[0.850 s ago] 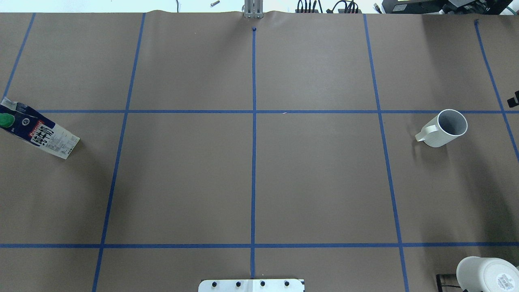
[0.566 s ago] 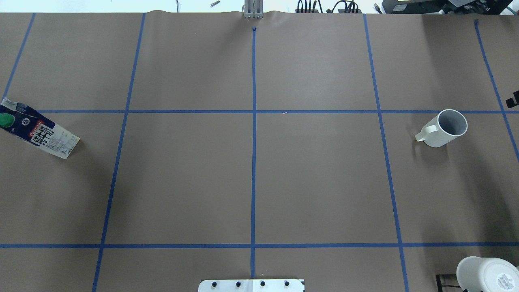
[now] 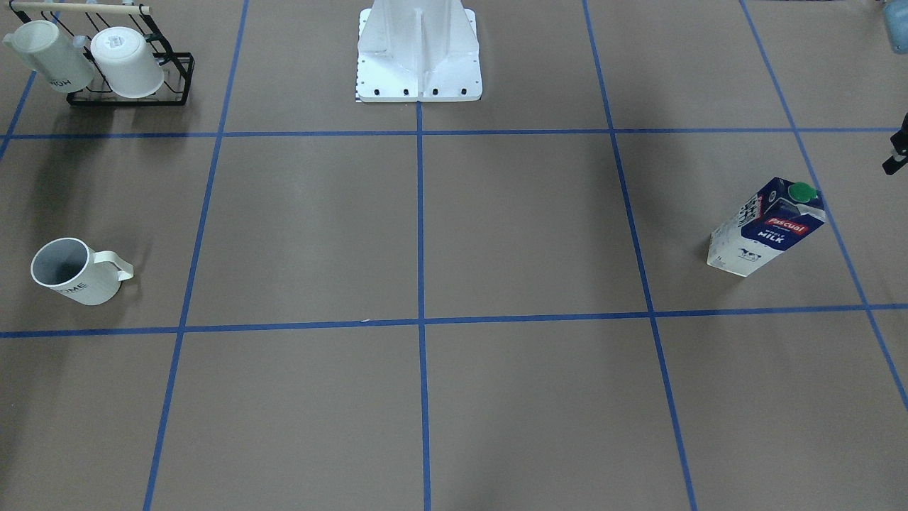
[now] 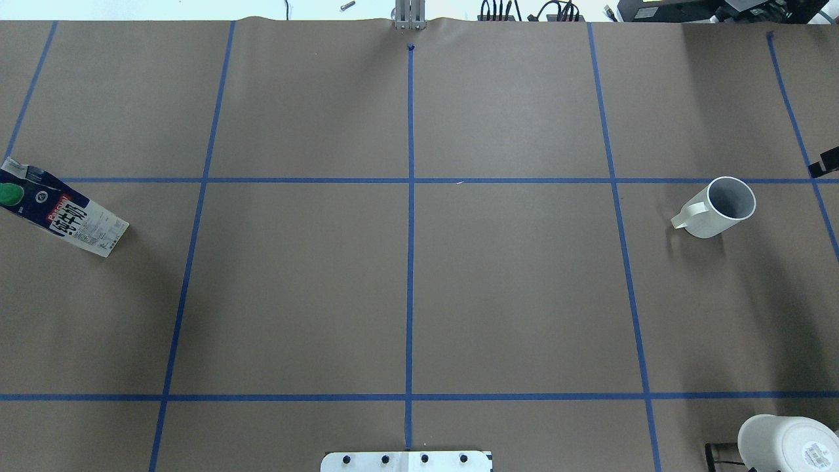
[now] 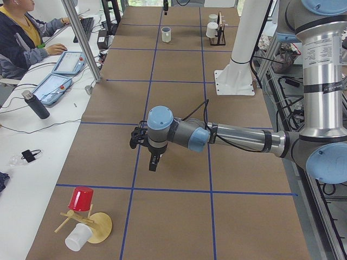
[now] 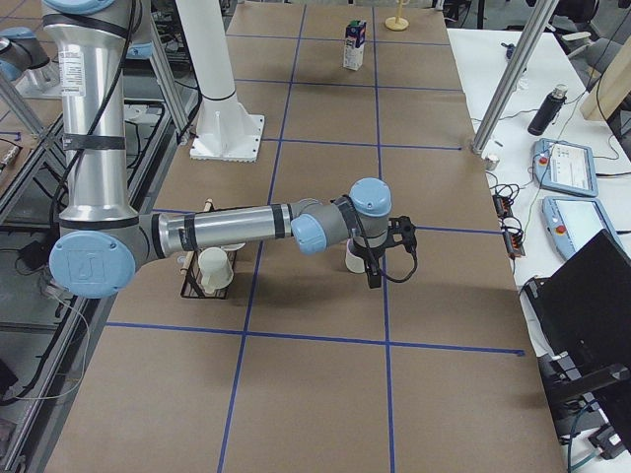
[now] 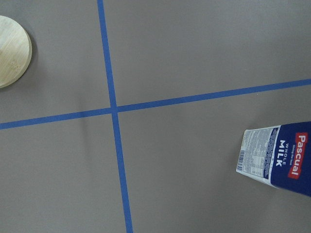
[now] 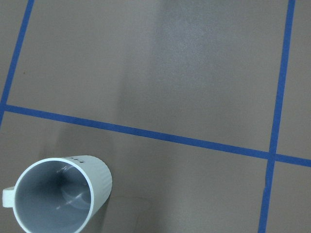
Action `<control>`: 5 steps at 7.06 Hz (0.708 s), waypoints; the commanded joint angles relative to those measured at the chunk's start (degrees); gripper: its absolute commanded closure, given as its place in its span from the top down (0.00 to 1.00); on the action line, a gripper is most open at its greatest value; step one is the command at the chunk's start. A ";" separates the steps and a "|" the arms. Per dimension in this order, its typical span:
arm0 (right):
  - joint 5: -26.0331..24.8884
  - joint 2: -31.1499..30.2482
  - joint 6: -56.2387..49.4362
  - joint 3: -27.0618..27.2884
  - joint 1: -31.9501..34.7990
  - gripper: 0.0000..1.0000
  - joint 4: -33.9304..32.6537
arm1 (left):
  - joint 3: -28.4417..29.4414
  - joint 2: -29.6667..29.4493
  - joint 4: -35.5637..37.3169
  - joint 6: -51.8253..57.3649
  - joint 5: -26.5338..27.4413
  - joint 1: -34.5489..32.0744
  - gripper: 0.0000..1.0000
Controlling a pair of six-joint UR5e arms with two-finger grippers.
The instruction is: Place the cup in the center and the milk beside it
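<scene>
The cup (image 4: 718, 210) stands upright, mouth up, on the robot's right side of the table (image 4: 295, 295). It sits in the middle row of the blue tape grid (image 4: 410, 262), with its handle turned toward the centre. The milk (image 4: 65, 219) stands upright at the far left end of the same row. Both items are well apart from the centre line.

The right gripper (image 6: 376, 271) hangs fingers-down near the cup. The left gripper (image 5: 154, 161) hangs fingers-down above the table. The jaw opening of either gripper cannot be told.

2 white mugs (image 3: 128, 62) sit on a black wire rack (image 3: 177, 89) beside the base.
</scene>
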 commanded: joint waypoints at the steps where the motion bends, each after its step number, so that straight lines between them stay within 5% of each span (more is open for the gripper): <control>1: 0.72 0.00 0.46 0.10 -1.29 1.00 0.27 | 0.32 0.26 -0.78 -0.07 0.07 -0.04 0.98; 5: 0.10 1.13 2.99 -0.07 -7.34 1.00 0.27 | 0.84 -0.52 -0.34 -0.68 -0.02 0.05 0.98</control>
